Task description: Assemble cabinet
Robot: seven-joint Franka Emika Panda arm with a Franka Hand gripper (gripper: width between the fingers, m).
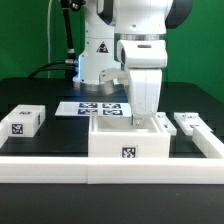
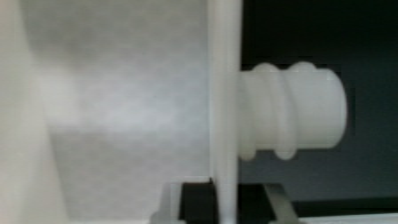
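The cabinet (image 1: 127,148), a white hollow box with a tag on its front face, stands at the front middle of the table. My gripper (image 1: 147,122) reaches down into its top opening at the back wall. In the wrist view, the thin white cabinet wall (image 2: 222,90) runs between my two black fingertips (image 2: 198,200), which sit tight against it on either side. A white ribbed peg (image 2: 294,110) sticks out from the wall's outer side. My gripper (image 2: 224,200) is shut on that wall.
The marker board (image 1: 98,109) lies behind the cabinet near the arm's base. A small white tagged block (image 1: 24,120) sits at the exterior view's left. A white tagged part (image 1: 188,124) lies at the right. A white rail (image 1: 40,165) runs along the front.
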